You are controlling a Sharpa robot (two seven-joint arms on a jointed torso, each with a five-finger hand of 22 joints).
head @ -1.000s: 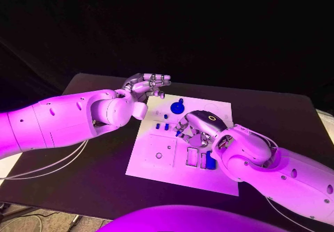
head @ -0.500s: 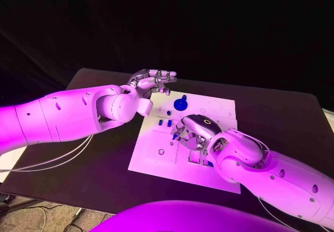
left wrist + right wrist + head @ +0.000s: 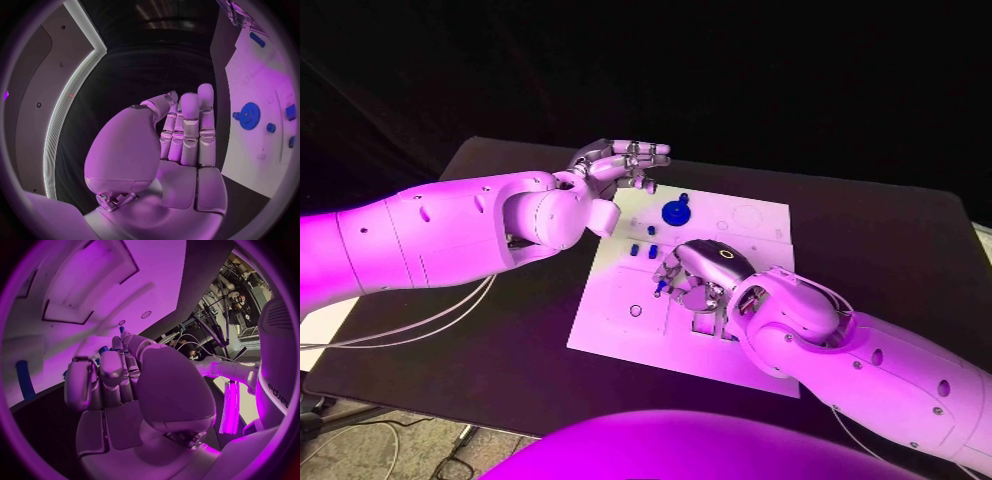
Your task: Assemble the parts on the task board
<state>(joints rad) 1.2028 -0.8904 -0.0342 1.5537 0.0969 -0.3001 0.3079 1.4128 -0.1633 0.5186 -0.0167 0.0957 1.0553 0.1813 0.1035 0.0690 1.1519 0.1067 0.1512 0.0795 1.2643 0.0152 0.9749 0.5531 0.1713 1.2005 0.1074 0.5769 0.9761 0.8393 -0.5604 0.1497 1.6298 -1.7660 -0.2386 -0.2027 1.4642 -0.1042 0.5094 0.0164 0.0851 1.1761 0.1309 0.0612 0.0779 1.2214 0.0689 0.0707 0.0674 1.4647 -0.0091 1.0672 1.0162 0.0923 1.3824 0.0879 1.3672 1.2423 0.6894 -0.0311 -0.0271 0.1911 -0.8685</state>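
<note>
The right hand (image 3: 701,270) is working low over the middle of the task board (image 3: 610,310), palm down, fingers curled toward the plate. A small blue part (image 3: 658,287) is showing at its fingertips, but whether it's pinched or just lying under them, can't tell; the right wrist view isn't settling it either.

The left hand (image 3: 610,165) is hanging off the board's far-left corner, above the table (image 3: 877,230), fingers straight and close together, holding nothing. The left wrist view is showing the same: flat hand (image 3: 181,145), nothing in it.

Other parts: a blue gear (image 3: 675,214) is sitting near the board's far edge, w/ a few small blue pegs (image 3: 642,251) just nearer than it, beside the right hand.

Step, as I'm reading it: picking or seating a small piece mid-board; most of the assembly prob. still to do.

Next move is calling for a sure hold on that piece, then lining it up w/ its hole or slot before pressing down. Left hand is looking idle.
</note>
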